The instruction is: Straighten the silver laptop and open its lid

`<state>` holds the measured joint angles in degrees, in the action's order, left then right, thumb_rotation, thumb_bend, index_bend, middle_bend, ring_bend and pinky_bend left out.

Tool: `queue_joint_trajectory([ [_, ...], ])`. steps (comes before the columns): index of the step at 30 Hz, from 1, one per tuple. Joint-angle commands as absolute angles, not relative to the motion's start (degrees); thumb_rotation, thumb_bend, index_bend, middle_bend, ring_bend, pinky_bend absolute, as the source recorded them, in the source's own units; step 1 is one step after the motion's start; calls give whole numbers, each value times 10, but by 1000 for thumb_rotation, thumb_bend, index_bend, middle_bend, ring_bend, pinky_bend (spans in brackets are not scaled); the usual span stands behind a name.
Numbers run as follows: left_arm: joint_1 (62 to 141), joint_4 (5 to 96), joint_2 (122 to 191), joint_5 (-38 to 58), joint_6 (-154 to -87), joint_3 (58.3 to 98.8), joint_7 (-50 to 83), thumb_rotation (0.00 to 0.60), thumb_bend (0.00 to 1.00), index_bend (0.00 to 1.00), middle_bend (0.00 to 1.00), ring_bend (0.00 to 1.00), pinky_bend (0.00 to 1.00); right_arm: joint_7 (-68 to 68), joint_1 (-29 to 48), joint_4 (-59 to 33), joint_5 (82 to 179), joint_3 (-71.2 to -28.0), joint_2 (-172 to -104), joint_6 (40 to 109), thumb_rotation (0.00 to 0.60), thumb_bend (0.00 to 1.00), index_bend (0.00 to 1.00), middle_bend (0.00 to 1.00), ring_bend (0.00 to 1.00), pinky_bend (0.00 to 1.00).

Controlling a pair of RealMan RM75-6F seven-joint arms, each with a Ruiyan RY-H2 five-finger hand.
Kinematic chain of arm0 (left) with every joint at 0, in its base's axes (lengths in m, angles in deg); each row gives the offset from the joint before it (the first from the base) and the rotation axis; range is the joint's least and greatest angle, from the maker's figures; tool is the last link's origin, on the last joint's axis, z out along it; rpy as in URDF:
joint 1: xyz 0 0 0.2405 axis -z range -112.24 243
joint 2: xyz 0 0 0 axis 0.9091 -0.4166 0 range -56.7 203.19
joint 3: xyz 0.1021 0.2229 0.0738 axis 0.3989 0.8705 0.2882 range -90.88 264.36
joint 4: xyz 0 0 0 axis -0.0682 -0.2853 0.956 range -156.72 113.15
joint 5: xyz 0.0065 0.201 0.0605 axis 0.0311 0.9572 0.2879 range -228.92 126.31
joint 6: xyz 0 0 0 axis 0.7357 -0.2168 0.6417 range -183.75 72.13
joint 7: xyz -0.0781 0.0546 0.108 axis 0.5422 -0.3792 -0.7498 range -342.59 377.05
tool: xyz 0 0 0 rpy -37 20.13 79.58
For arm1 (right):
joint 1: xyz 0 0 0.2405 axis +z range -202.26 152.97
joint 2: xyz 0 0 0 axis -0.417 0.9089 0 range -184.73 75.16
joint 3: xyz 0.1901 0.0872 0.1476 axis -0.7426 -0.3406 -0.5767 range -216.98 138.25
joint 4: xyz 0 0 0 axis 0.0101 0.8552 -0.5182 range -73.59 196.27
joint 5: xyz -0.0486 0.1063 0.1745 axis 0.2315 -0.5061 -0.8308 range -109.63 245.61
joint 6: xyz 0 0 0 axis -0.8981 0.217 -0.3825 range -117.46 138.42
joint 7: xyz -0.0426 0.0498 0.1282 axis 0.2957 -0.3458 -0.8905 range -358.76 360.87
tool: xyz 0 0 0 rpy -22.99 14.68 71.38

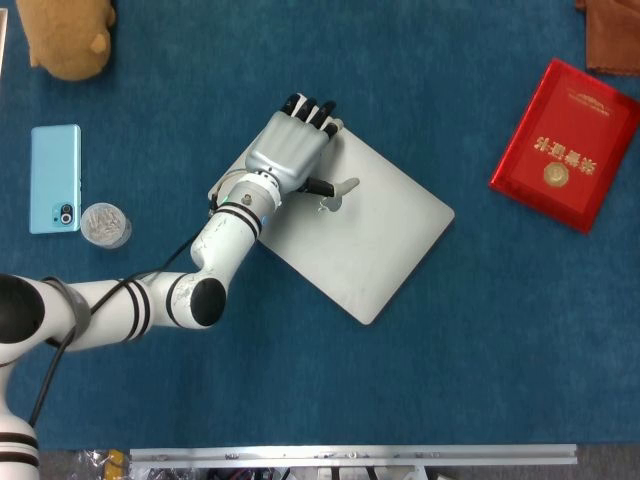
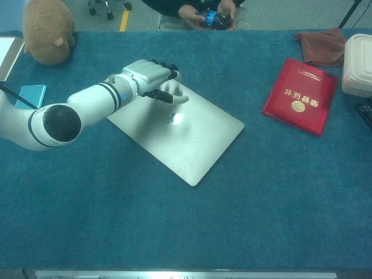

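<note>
The silver laptop (image 1: 370, 235) (image 2: 192, 136) lies shut and skewed on the blue table, its corners pointing diagonally. My left hand (image 1: 292, 150) (image 2: 150, 75) lies palm down on the laptop's far left corner, fingers stretched to the far edge and thumb sticking out toward the logo. It grips nothing. My right hand shows in neither view.
A red booklet (image 1: 567, 143) (image 2: 300, 95) lies at the right, a brown cloth (image 2: 322, 45) and a white box (image 2: 357, 64) behind it. At the left are a light blue phone (image 1: 54, 178), a small clear jar (image 1: 104, 224) and a brown plush toy (image 1: 65, 35) (image 2: 48, 30).
</note>
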<state>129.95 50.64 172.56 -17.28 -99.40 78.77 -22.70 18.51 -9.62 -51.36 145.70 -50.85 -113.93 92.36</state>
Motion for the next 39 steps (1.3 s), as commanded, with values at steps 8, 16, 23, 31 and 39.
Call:
queue_joint_trajectory([
  [8, 1317, 465, 1752, -178, -978, 789, -223, 57, 175, 114, 0, 0, 0, 186, -96, -512, 1450, -510, -1139, 925, 600, 127, 0, 18, 0, 26],
  [16, 1329, 424, 1775, -186, -962, 788, -221, 54, 176, 114, 0, 0, 0, 185, -94, -507, 1444, -512, -1140, 922, 600, 127, 0, 18, 0, 26],
  [23, 1337, 396, 1788, -189, -951, 789, -219, 57, 176, 114, 0, 0, 0, 183, -92, -502, 1439, -513, -1142, 919, 600, 127, 0, 18, 0, 26],
  [31, 1341, 379, 1795, -191, -948, 793, -226, 55, 175, 163, 0, 0, 0, 180, -92, -498, 1436, -513, -1141, 919, 600, 127, 0, 18, 0, 26],
  [39, 1341, 375, 1796, -190, -950, 795, -227, 53, 174, 209, 0, 0, 0, 176, -92, -496, 1436, -513, -1142, 919, 600, 127, 0, 18, 0, 26],
])
